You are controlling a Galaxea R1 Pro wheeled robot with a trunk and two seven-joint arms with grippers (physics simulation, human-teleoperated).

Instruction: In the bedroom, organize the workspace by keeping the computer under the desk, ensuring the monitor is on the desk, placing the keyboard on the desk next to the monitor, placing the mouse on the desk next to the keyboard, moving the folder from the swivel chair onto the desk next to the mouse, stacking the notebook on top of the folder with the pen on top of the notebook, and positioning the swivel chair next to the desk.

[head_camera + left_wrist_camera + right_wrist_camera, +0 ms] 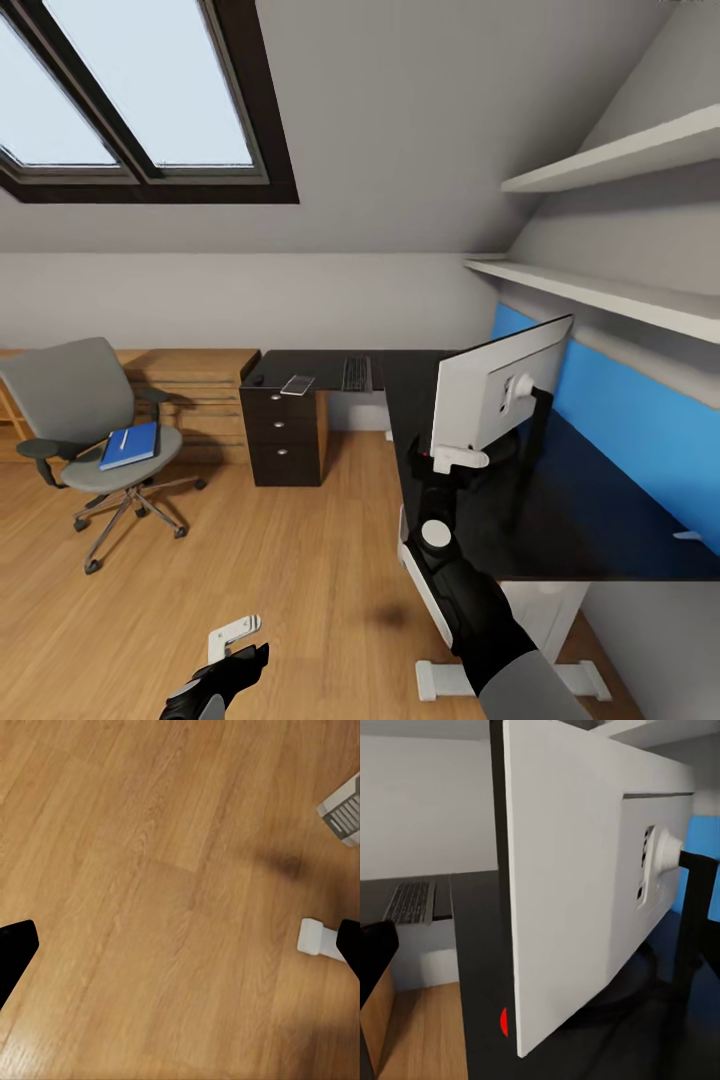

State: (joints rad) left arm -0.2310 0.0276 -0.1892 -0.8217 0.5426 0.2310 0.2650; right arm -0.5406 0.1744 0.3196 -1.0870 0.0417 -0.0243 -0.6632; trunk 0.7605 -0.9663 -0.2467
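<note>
**Right gripper at the monitor's lower edge on the corner desk**

In the head view, a white-backed flat monitor (500, 395) on a black stand sits on the black L-shaped desk (580, 520) at centre right, its back towards the camera and a blue wall panel (640, 430) behind it. The right gripper (458, 458), black-fingered on a black and white arm rising from the lower right, is at the monitor's bottom left corner; its jaws are wide open, and any contact with that edge is hard to make out. In the right wrist view the monitor's white back panel fills the middle of the frame.

Farther back on the desk, at centre frame, lie a dark keyboard (356, 374) and, just left of it, a small pale flat object (297, 384) above a black drawer unit (283, 430).

At left, well apart from the desk, a grey swivel chair (85, 400) stands on the wooden plank floor (260, 560). A blue folder (130, 445) rests on its seat with a thin white pen (123, 438) on top.

The left gripper (236, 640) hangs low at bottom centre-left over the floor, jaws spread wide. A skylight window (130, 90) occupies the upper left; two white shelves (610, 290) run along the upper right.
</note>
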